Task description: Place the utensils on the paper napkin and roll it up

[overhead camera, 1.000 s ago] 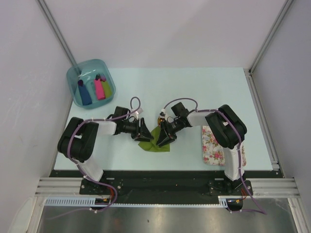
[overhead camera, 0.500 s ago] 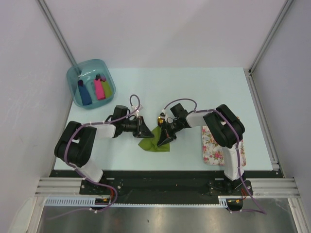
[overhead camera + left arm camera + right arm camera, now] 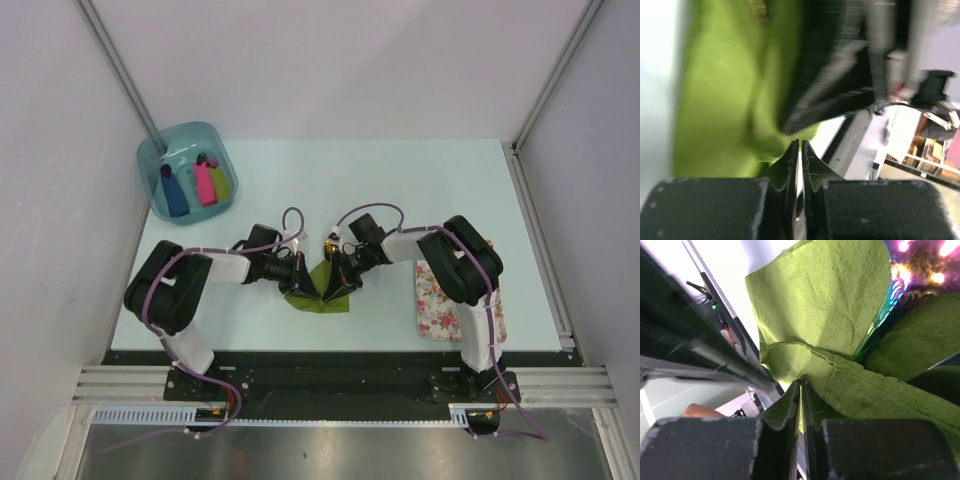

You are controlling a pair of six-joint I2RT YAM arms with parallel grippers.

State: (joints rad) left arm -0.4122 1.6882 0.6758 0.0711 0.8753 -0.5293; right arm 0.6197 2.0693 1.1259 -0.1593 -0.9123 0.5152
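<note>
done: got utensils [image 3: 879, 315] into the paper napkin [image 3: 318, 297]
todo: needed a proper roll
right gripper [image 3: 801, 385]: clamped on paper
left gripper [image 3: 800, 145]: pressed shut, couldn't tell any hold

The left arm [image 3: 165, 295] and right arm [image 3: 465, 265] are built alike, with bulky rounded black joint housings alternating with white links. A grey-purple cable [image 3: 291, 216] loops along each. Both rise from black bases [image 3: 195, 385]. The left pincer [image 3: 800, 144] and right pincer [image 3: 801, 384] are matte black. Their wedge-shaped fingers [image 3: 787, 165] taper from blocky, grainy bodies to thin tips.
</note>
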